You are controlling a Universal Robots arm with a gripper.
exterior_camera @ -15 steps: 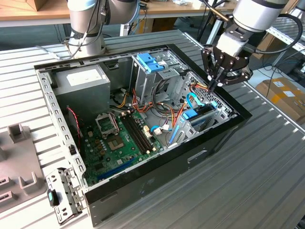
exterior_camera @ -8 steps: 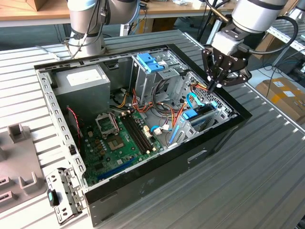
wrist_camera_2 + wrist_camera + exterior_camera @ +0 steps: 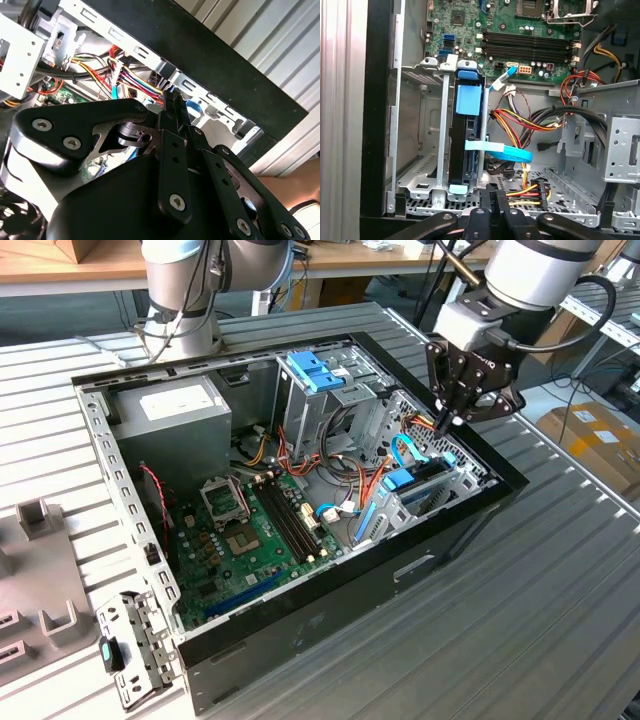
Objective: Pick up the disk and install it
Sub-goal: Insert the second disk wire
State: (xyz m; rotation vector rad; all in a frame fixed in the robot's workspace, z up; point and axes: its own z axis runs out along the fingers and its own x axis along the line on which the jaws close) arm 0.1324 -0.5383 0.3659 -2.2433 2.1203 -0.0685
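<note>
Right, status from my end.

Claw: gripper [image 3: 452, 421] fingers pressed together, nothing between them; the second wrist view has the fingertips [image 3: 172, 100] meeting with no gap.
Claw position: I see it poised above the open PC case [image 3: 300, 635], over the corner at the exterior view's right, just beside the black case rim.
Disk: hard drive [image 3: 466, 140] stands on edge in the metal drive bay [image 3: 415, 175] inside the case, dark body with blue carrier rails; just below the fingertips in the first wrist view. In the exterior view it sits at [image 3: 415, 485], apart from the claw.
Cables: a light blue ribbon cable [image 3: 507, 151] crosses next to the drive; a red, yellow and black wire bundle [image 3: 520, 122] runs alongside.
Further in: motherboard [image 3: 255, 530] with its RAM slots [image 3: 527, 45].
Far side: grey power supply [image 3: 170, 415] and metal cage with blue plastic top [image 3: 315, 370].
Outside the case: slatted metal table [image 3: 520, 620]; loose metal bracket [image 3: 135, 645] near the front corner.
</note>
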